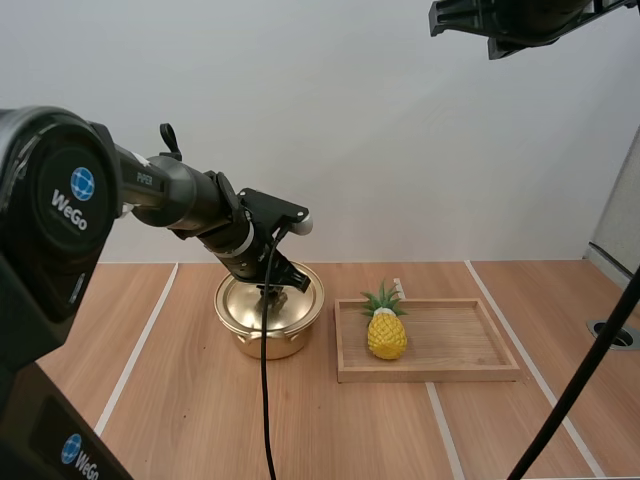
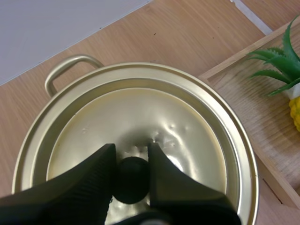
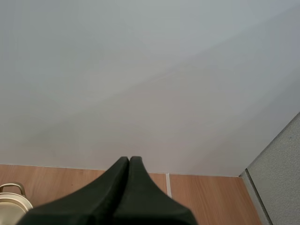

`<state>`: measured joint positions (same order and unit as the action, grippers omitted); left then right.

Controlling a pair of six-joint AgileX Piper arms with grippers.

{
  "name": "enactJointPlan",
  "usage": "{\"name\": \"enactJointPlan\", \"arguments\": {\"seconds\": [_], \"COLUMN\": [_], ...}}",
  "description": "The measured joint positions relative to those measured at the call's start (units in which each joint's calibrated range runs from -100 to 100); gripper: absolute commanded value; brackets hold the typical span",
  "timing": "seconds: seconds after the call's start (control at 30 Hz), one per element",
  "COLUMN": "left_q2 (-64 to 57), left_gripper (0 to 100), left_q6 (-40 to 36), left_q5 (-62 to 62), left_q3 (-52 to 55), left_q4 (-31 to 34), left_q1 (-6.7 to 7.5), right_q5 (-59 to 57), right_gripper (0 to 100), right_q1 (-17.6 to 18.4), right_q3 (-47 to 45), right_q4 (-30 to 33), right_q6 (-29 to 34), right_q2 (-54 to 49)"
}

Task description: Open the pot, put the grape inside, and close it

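Note:
A gold pot (image 1: 268, 335) stands on the table with its lid (image 2: 140, 112) on. My left gripper (image 1: 274, 291) reaches down over the middle of the lid, and its two fingers pinch the lid's black knob (image 2: 131, 180) from both sides. A yellow toy pineapple (image 1: 386, 334) with green leaves stands in the wooden tray (image 1: 450, 372) to the right of the pot. My right gripper (image 3: 129, 162) is held high above the table, its fingers together as one dark wedge with nothing in them. The pot's edge and handle (image 3: 11, 188) lie far below it.
The tray's near corner (image 2: 243, 89) lies close beside the pot's rim. Pale tape lines cross the wooden tabletop (image 1: 190, 420). A white wall stands behind the table. My right arm (image 1: 520, 20) hangs at the upper right of the high view.

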<state>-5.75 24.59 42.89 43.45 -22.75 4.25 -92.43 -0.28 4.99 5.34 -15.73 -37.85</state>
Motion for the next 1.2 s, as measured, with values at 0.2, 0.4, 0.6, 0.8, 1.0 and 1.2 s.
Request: {"name": "enactJointPlan", "arguments": {"seconds": [0.2,0.4,0.6,0.8,1.0,1.2], "left_q2": [0.00,0.00,0.42,2.66,2.91,2.91], "left_gripper": [0,0,0,0,0,0], "left_q6": [-0.21,-0.38,-0.41,-0.41,-0.41,-0.41], "left_q5": [0.28,0.28,0.28,-0.54,-0.54,0.03], "left_q3": [0.00,-0.12,-0.12,-0.60,-0.75,-0.90], "left_q4": [0.22,0.54,1.15,1.15,1.15,1.15], "left_q1": [0.00,0.00,0.00,0.00,0.00,0.00], "right_q5": [0.00,-0.36,-0.36,-0.36,-0.36,-0.36], "right_gripper": [0,0,0,0,0,0], "right_q1": [0.00,0.00,0.00,0.00,0.00,0.00], "right_q3": [0.00,0.00,0.00,0.00,0.00,0.00], "right_q4": [0.00,-0.08,-0.08,-0.08,-0.08,-0.08], "right_q6": [0.00,0.00,0.00,0.00,0.00,0.00], "right_q2": [0.00,0.00,0.00,0.00,0.00,0.00]}}
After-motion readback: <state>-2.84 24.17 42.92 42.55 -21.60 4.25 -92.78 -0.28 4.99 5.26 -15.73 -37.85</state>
